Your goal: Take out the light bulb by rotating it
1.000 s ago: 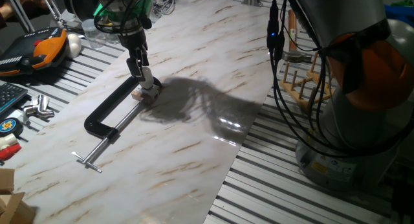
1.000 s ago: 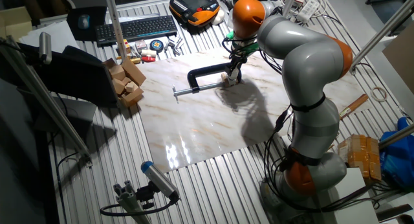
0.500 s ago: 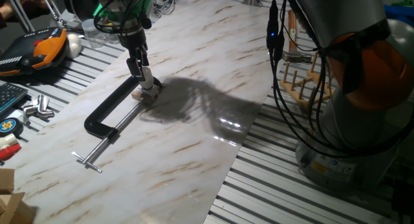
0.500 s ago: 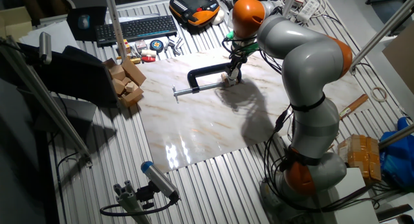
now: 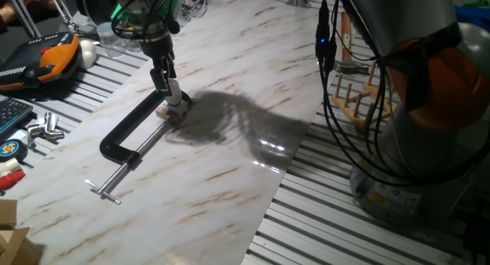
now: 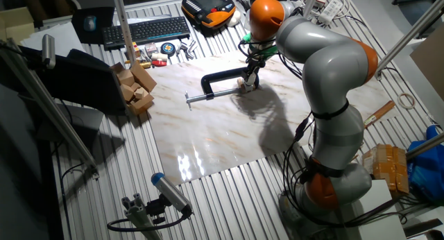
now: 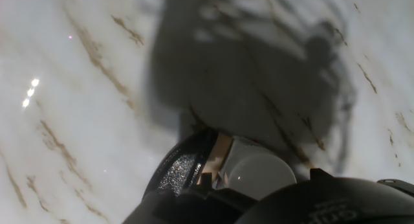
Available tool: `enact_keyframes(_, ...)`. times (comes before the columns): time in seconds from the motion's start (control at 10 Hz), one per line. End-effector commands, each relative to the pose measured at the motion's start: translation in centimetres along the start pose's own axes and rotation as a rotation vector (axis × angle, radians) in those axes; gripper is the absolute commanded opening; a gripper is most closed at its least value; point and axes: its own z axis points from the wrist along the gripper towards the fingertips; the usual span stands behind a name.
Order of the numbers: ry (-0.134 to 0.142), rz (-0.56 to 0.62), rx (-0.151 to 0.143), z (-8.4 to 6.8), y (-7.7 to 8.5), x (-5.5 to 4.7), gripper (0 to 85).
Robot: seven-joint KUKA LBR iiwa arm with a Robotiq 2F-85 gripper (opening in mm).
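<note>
- Small frosted white globe light bulb (image 7: 259, 175) sits in the tan wooden block (image 5: 170, 112).
- Your pincer (image 5: 175, 96) grips the bulb, beside the black C-clamp (image 5: 130, 132) on the marbled surface (image 5: 230, 142).

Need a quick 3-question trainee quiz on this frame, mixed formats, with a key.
1. True or false: the gripper is down at the light bulb, which sits at the wooden block.
2. Multiple choice: what holds the wooden block on the marble board? A) tape B) black C-clamp C) a second arm
3. Fill in: in the hand view, the white bulb sits between the two ____.

Key: 1 true. 2 B. 3 jaws.
</note>
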Motion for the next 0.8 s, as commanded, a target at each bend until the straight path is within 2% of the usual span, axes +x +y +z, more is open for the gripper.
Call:
enact_keyframes(0.0, 0.0, -0.007, -0.001, -0.01, -0.01, -0.01, 51.0)
enact_keyframes(0.4, 0.013, -0.034, -0.007, 0.02, -0.02, -0.05, 51.0)
enact_keyframes(0.5, 0.017, -0.044, -0.007, 0.04, -0.03, -0.06, 34.0)
enact_keyframes(0.7, 0.02, -0.064, -0.005, 0.05, -0.03, -0.08, 34.0)
